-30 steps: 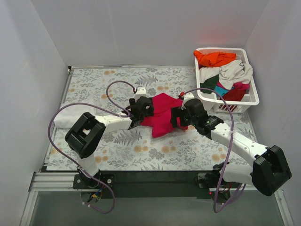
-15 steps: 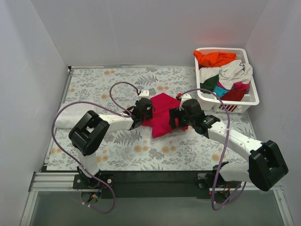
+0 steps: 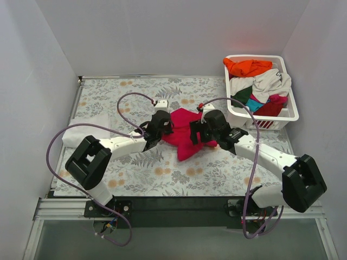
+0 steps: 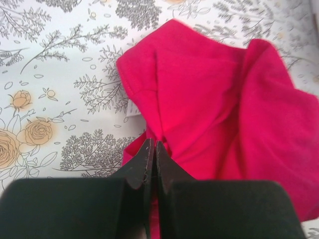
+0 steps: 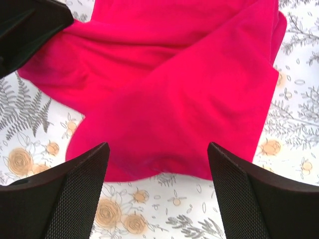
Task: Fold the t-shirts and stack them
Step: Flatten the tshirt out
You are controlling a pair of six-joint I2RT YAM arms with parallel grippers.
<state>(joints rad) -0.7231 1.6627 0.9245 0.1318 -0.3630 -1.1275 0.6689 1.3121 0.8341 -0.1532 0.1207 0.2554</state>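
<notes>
Crimson-pink t-shirt [image 3: 185, 138] lies crumpled mid-way across the surface [image 3: 108, 97]; soft, light, floppy. left gripper [image 4: 152, 149] clamped on its edge fold, right gripper [image 5: 158, 147] spread apart above it; best grabbed at corners.

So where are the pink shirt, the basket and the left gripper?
pink shirt [image 5: 174, 99], right wrist view, mid cloth.
basket [image 3: 271, 123], top view, near wall.
left gripper [image 4: 152, 150], left wrist view, between shut fingertips.

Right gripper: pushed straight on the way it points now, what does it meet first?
The crimson-pink t-shirt, spread under the open right gripper and filling its gap; the depth to it is unclear.
</notes>
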